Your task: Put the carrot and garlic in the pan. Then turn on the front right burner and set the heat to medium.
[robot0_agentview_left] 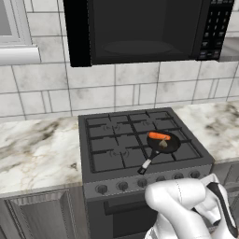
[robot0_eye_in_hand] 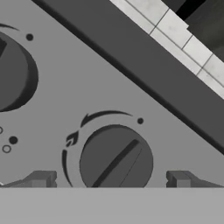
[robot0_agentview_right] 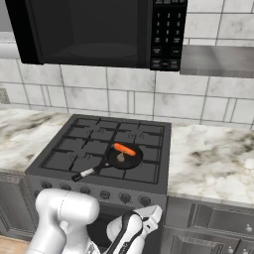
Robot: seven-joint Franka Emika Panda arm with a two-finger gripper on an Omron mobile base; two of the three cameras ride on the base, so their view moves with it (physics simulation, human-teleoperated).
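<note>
The black pan [robot0_agentview_left: 172,145] [robot0_agentview_right: 133,159] sits on the front right burner [robot0_agentview_left: 186,152] [robot0_agentview_right: 145,171], its handle pointing toward the stove's front. Inside it lie the orange carrot [robot0_agentview_left: 159,136] [robot0_agentview_right: 124,149] and the pale garlic [robot0_agentview_left: 163,144] [robot0_agentview_right: 120,158]. My gripper [robot0_eye_in_hand: 110,179] is open and close to the stove's front panel. Its fingertips [robot0_eye_in_hand: 41,178] stand on either side of a round dark knob [robot0_eye_in_hand: 116,159] without touching it. In the base views my hand [robot0_agentview_left: 218,201] [robot0_agentview_right: 145,218] hangs low in front of the right end of the knob row.
A second knob [robot0_eye_in_hand: 8,74] shows at the left of the hand view. A row of knobs [robot0_agentview_left: 142,183] [robot0_agentview_right: 104,194] runs along the stove front. A black microwave [robot0_agentview_left: 140,30] hangs above the stove. Marble counters [robot0_agentview_left: 37,151] [robot0_agentview_right: 213,158] flank it.
</note>
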